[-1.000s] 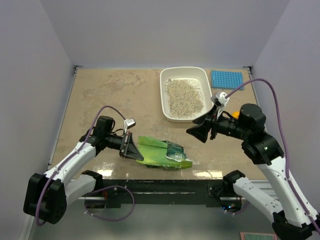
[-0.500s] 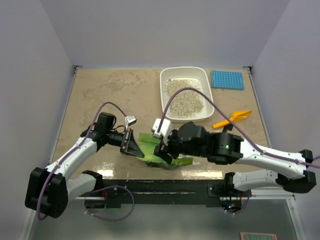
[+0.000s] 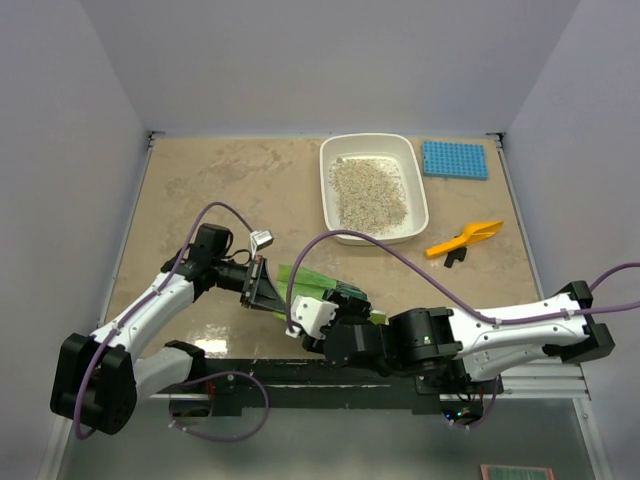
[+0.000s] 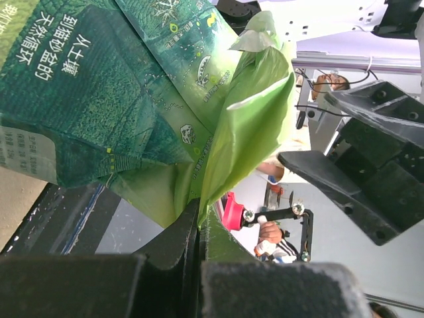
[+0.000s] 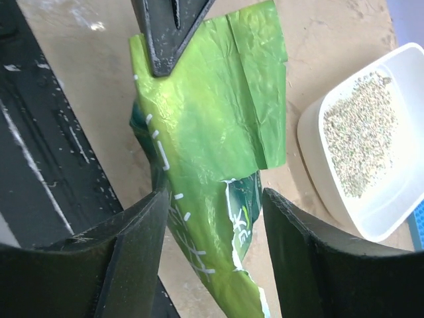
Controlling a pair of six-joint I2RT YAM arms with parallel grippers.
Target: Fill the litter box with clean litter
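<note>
Close to the near edge of the tabletop (image 3: 200, 190), the right hand (image 5: 215, 199) hangs over the green bag (image 3: 308, 281). Its two fingers are spread wide, and the bag shows between them. The bag is held crumpled above the tabletop. The left hand (image 4: 197, 222) has its fingers pressed together, pinching the bag's thin edge. Farther back on the right lies an orange scoop (image 3: 466, 238). Behind it sits the white litter box (image 3: 323, 185), well apart from the bag. The clean litter (image 3: 368, 190) is a speckled heap inside the box. A blue mat (image 3: 455, 160) lies just beside the box, in the far corner.
</note>
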